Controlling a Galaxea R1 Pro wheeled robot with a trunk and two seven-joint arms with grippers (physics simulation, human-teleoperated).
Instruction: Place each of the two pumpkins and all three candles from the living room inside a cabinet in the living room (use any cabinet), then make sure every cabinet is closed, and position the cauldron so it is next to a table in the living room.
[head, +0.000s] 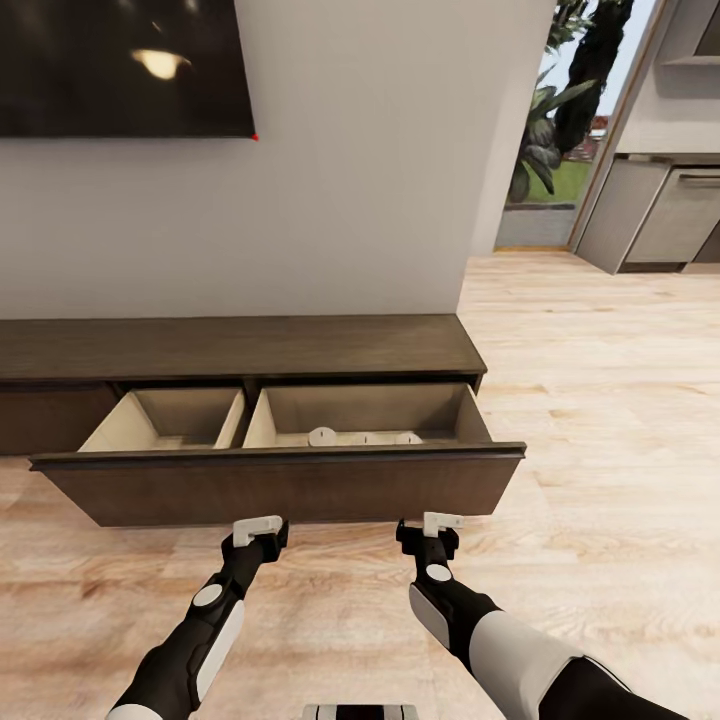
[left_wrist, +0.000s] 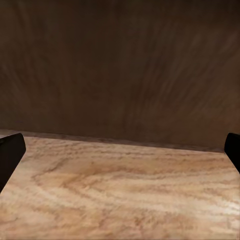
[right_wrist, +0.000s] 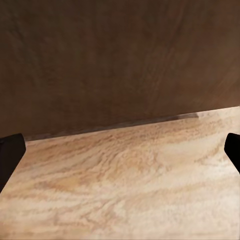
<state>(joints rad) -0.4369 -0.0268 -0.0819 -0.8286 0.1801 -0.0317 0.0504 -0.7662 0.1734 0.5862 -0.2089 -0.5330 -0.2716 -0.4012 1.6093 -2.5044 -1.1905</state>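
Observation:
The long, low, dark brown cabinet stands against the wall with its wide drawer pulled out. The drawer front faces me, and behind it are two pale beige compartments. In the right compartment, three small round pale tops, seemingly the candles, peek just over the front. My left gripper and right gripper hover side by side just before the drawer front, low over the floor, both open and empty. The wrist views look at the drawer front close up, between spread fingertips. The pumpkins and cauldron are out of view.
A dark TV screen hangs on the wall above the cabinet. Light wood floor stretches to the right towards grey kitchen units and a glass door with plants. The wall corner ends beside the cabinet's right end.

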